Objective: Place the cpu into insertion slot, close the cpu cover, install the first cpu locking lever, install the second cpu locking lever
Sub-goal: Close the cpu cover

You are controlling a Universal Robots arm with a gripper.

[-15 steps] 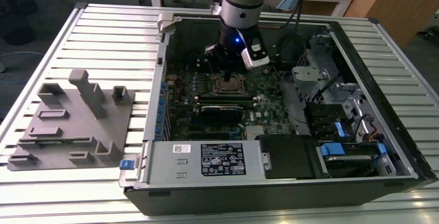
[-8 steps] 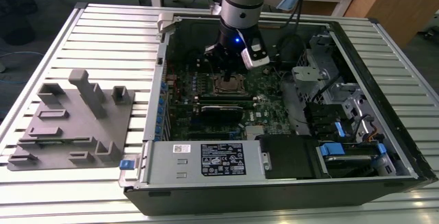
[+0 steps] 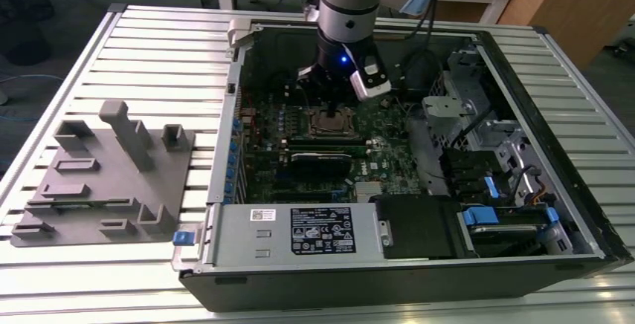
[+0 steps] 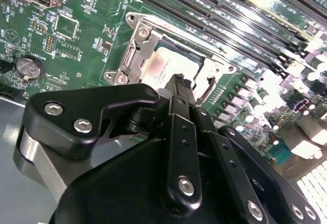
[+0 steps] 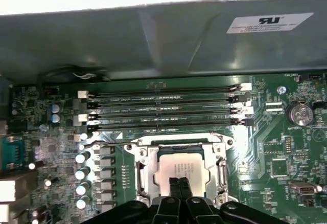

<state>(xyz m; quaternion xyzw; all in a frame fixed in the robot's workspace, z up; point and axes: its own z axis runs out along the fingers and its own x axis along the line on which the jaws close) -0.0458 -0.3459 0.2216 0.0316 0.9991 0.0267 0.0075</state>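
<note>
The cpu [image 5: 180,169] [image 4: 164,66] lies flat in the insertion slot [image 3: 331,122], its silver-grey top showing. The cpu cover [image 5: 144,163] [image 4: 134,55] is down over it, framing the chip on all sides. A thin metal lever [image 5: 110,143] runs along the socket's edge beside the memory slots. Another bent lever [image 4: 213,82] sits at the socket's opposite side. My gripper [image 5: 179,184] [image 4: 180,83] [image 3: 332,108] hangs just above the socket's edge, its two slim black fingers pressed together and holding nothing.
Long black memory slots [image 5: 163,109] lie beside the socket. The computer case wall [image 5: 153,35] rises behind them. A power supply [image 3: 297,231] and drive bays [image 3: 506,220] fill the case's near side. A grey fixture block [image 3: 104,172] stands on the slatted table at the exterior view's left.
</note>
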